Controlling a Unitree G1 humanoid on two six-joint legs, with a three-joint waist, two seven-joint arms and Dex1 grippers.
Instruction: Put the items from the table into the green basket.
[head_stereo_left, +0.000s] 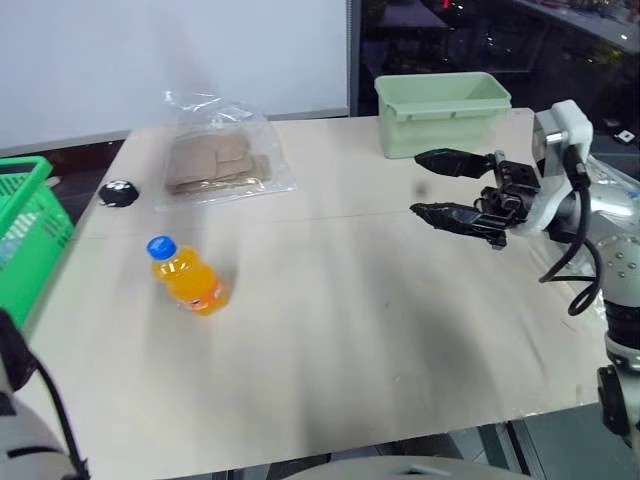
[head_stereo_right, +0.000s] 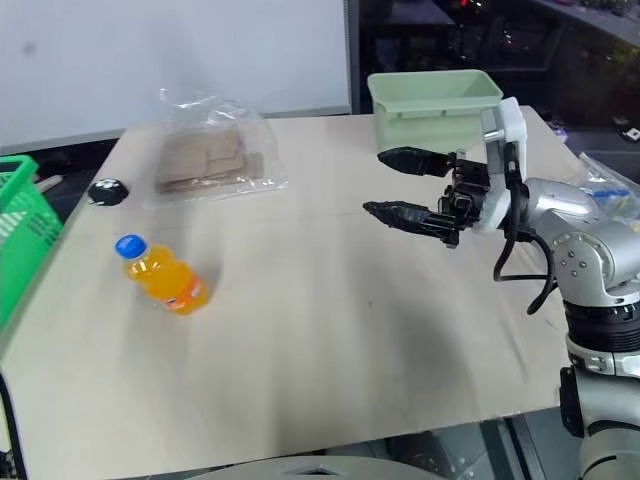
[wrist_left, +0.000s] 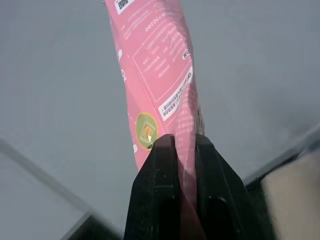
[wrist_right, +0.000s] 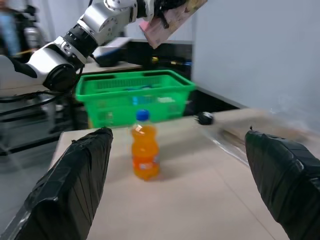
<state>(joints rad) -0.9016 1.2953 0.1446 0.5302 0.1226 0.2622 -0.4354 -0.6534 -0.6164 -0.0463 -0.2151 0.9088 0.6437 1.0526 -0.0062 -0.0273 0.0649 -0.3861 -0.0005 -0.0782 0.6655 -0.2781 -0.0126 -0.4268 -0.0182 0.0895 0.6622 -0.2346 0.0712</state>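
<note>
My left gripper is shut on the lower end of the long pink packet. In the right wrist view that packet hangs in the air above the green basket, which stands past the table's left edge. The small orange bottle with a blue cap stands on the table at the left. A clear bag of brown cardboard pieces lies behind it. My right gripper hovers open over the table's right half, pointing left toward the bottle, with nothing between its fingers.
A pale green solid-walled tub stands at the table's far right corner, just behind my right gripper. A small black object lies near the far left edge, beside the bag. Something blue shows inside the basket.
</note>
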